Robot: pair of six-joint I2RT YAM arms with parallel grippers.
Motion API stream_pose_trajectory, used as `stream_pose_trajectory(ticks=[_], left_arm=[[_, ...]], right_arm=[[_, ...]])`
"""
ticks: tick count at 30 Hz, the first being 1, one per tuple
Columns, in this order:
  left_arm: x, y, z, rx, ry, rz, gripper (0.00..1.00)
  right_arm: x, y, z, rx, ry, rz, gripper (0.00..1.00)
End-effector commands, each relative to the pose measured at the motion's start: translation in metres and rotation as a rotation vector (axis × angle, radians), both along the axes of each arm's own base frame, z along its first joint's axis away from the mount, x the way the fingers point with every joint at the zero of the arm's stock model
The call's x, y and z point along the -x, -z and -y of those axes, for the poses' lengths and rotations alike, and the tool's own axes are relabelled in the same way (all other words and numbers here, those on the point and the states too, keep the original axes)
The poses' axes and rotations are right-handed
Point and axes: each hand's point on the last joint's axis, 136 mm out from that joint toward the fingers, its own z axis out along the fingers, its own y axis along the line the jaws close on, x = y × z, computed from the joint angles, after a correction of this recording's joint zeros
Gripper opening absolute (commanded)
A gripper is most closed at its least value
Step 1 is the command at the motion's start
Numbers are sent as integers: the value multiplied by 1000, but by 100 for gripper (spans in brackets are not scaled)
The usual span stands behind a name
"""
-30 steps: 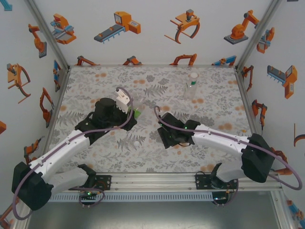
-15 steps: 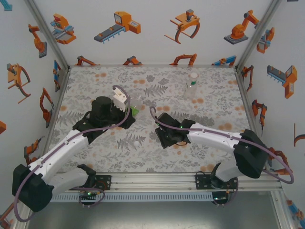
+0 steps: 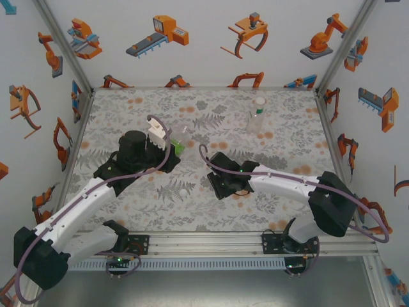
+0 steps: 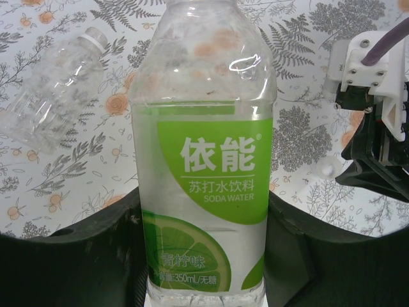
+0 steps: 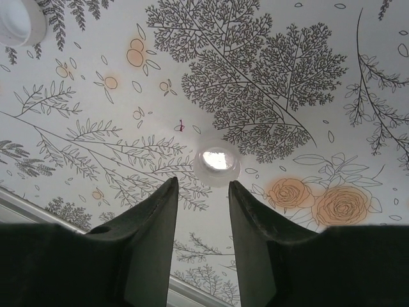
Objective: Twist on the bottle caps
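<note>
1. Floral-printed table, walled on three sides, has bare room in the middle between the arms. Neither hand is near an edge.
2. Clear plastic bottle with a green label sits clamped in the left hand, which has drawn slightly back and left. A slim clear bottle lies just beside it, and an upright clear bottle stands well apart at the right rear.
3. Right hand has slid leftward, its fingers narrowly parted and holding nothing.
4. Small white round cap lies just ahead of those fingertips, so the pickup looks close but not made. A second white cap lies loose between the arms.
</note>
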Motion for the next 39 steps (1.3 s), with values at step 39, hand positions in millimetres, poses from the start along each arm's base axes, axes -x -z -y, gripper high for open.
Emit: stream_pose_trajectory(ticks=[39], left_arm=[[-4, 7, -3, 8, -37, -25, 0]], right_arm=[[-4, 19, 10, 55, 44, 18, 46]])
